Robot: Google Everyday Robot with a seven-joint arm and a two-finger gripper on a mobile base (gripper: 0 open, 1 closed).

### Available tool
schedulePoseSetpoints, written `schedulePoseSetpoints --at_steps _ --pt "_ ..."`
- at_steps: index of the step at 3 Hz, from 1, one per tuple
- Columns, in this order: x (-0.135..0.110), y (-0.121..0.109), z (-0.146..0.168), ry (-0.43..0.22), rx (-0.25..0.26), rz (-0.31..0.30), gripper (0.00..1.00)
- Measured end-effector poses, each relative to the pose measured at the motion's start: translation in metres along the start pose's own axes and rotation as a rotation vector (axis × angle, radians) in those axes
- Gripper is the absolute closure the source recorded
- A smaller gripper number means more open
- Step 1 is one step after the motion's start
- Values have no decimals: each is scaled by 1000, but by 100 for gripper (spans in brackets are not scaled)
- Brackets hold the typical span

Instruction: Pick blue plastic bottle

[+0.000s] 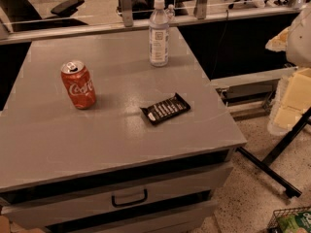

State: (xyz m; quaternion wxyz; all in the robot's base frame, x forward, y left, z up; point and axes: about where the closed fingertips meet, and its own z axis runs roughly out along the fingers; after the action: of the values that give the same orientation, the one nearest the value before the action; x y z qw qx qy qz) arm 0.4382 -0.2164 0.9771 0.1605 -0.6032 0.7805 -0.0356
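Note:
The blue plastic bottle [159, 33] stands upright near the far edge of the grey table [121, 130]. It is tall, clear and pale bluish, with a white cap and a white printed label. My gripper [291, 101] shows as pale cream parts at the right edge of the view. It is off the table's right side, well to the right of the bottle and nearer to me, touching nothing on the table.
A red Coca-Cola can [78, 85] stands at the table's left. A black snack wrapper [165, 108] lies at the middle. A small clear bottle [170, 9] sits behind the tall one. A glass rail [126, 6] runs along the back. Black frame legs [272, 164] cross the floor at right.

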Motion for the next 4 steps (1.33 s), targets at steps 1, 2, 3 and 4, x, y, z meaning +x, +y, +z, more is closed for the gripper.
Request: schedulePoseSetpoints --at_steps 1,2,3,4 --pt "0 0 0 0 0 0 0" --pt "-1 -3 0 -17 7 12 0" --pt "-4 -18 11 -112 29 99 0" --pt "-11 -39 28 -297 61 200 0"
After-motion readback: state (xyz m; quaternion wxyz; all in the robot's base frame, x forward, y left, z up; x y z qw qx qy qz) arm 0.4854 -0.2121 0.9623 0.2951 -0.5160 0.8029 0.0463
